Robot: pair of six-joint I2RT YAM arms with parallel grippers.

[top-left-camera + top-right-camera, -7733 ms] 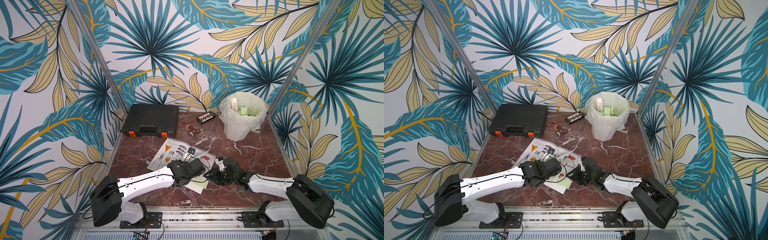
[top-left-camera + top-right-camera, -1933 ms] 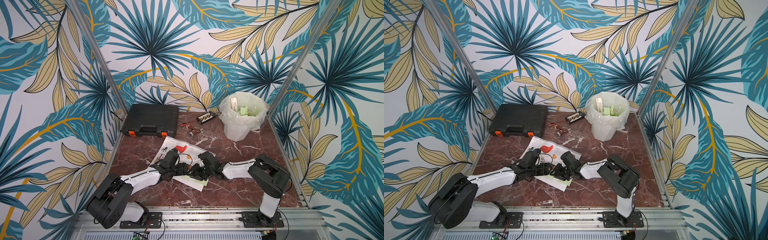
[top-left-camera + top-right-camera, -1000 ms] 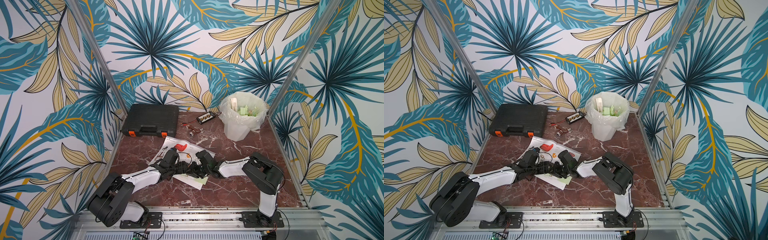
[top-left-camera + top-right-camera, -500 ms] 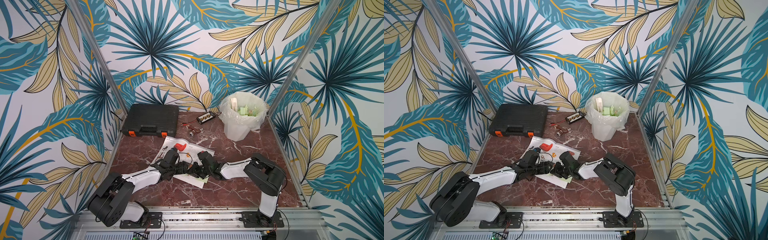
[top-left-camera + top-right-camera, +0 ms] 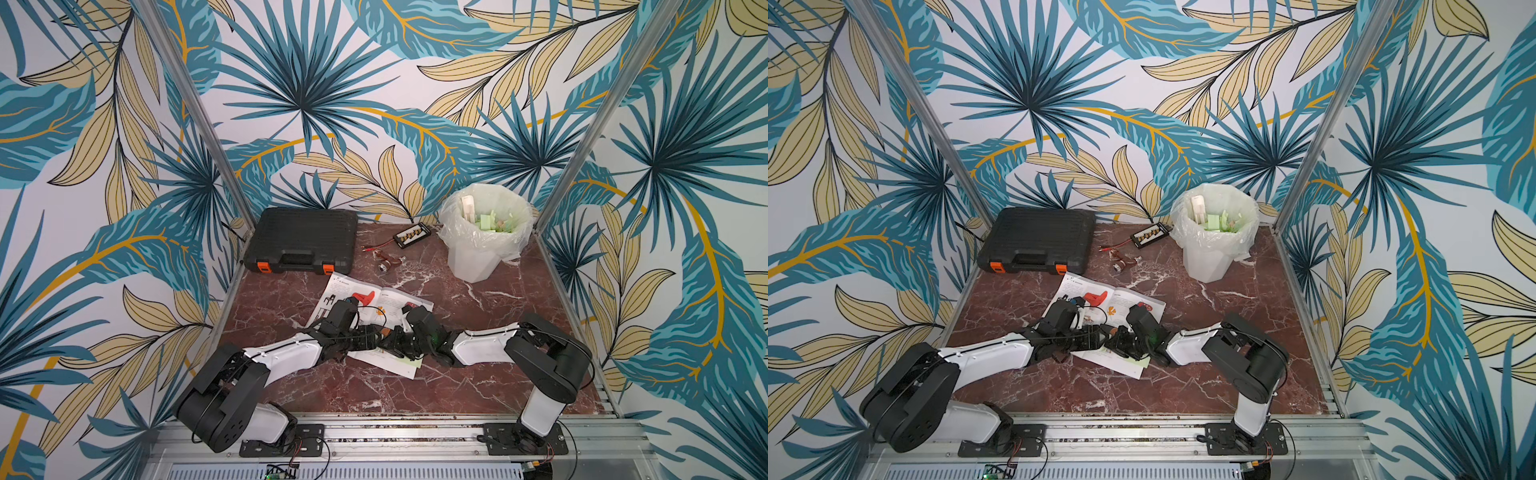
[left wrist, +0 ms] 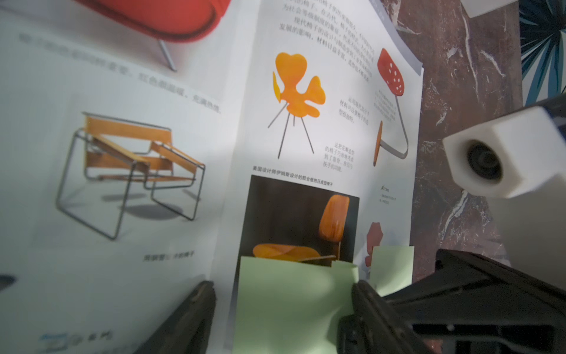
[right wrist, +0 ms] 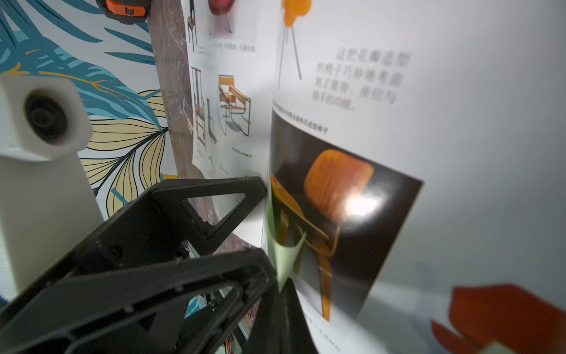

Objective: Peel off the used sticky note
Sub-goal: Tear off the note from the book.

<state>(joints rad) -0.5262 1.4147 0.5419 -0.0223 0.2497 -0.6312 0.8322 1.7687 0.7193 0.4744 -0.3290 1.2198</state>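
Because the right gripper is pinched tight on only one curled corner of the pale green sticky note, the thin paper could, I judge, tear there or slide out of the pinch if the pull is quick or goes straight up instead of peeling back low along the sheet. The rest of the note lies flat on the open magazine, over the foot of a dark chair photograph on the page nearer the bench's right edge, so the glued strip may drag that glossy page up with it. Holding the page down looks like the job of the left gripper, whose jaws stand wide with the note between them and seem to rest on the paper, though real contact cannot be confirmed. If they press too lightly, the whole magazine could shift across the bench. Both grippers sit almost touching, so a sideways peel risks a knock between them. A second green slip at the page's outer edge could get brushed. At the bench's far right corner stands a white bin lined with a clear bag, holding several green slips and a white carton-like piece. At the far left corner a black tool case lies closed, its contents hidden.
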